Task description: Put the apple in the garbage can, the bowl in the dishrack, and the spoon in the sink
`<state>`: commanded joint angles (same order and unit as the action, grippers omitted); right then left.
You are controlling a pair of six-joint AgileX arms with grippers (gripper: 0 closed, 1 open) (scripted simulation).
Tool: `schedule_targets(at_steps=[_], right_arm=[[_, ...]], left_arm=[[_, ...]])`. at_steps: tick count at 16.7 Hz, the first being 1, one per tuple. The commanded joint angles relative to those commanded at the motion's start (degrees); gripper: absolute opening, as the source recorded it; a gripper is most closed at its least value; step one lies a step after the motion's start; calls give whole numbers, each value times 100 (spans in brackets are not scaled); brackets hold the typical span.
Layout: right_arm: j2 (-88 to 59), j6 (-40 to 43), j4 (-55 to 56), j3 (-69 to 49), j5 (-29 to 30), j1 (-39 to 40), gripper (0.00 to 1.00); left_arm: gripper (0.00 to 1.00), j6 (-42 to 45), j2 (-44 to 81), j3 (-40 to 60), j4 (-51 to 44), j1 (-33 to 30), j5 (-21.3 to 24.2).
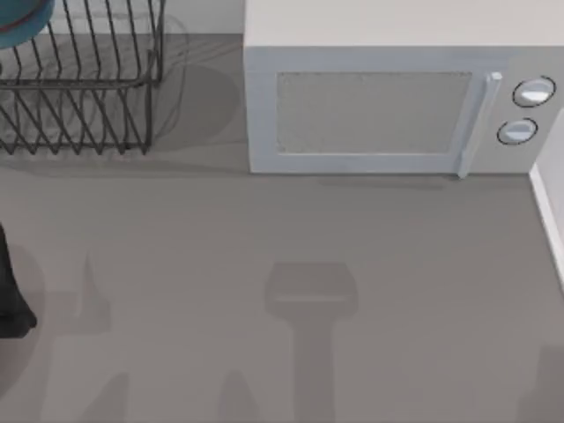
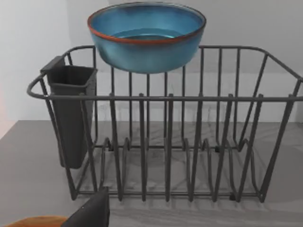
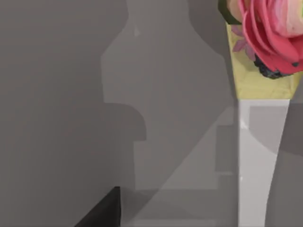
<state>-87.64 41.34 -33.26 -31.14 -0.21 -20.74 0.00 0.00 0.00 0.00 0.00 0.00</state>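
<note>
The blue-teal bowl (image 2: pixel 147 42) with its orange-brown rim is upright at the top of the black wire dishrack (image 2: pixel 189 142), above the dividers near the back rim; I cannot tell whether it rests on the wires. From above, the bowl (image 1: pixel 22 22) shows at the picture's far left corner. A dark part of my left gripper (image 2: pixel 92 212) is in front of the rack, apart from the bowl. My left arm (image 1: pixel 9 295) is at the table's left edge. A dark part of my right gripper (image 3: pixel 104 210) hangs over bare table. The apple, spoon, sink and garbage can are out of view.
A white microwave (image 1: pixel 379 106) stands at the back, right of the rack. A dark cutlery holder (image 2: pixel 71 113) hangs on the rack's side. A pink flower on a yellow-and-white object (image 3: pixel 265 42) is near the right gripper. A white wall edge (image 1: pixel 551 211) lies far right.
</note>
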Motion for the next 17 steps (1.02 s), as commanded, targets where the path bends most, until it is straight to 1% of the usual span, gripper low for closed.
schedule_targets(at_steps=[1,2,9,10,13,17], right_arm=[[0,0,0,0,0,0,2],[0,0,0,0,0,0,0],[0,0,0,0,0,0,0],[404,-25,-569,-269,-90,-12,0],[494,-11,-792,-455,-91,-19,0],[814,35,-1877,-1079,-93,-28,0]], left_arm=[[100,0,0,0,0,0,0],[100,0,0,0,0,0,0],[100,0,0,0,0,0,0],[100,0,0,0,0,0,0],[100,0,0,0,0,0,0],[100,0,0,0,0,0,0]])
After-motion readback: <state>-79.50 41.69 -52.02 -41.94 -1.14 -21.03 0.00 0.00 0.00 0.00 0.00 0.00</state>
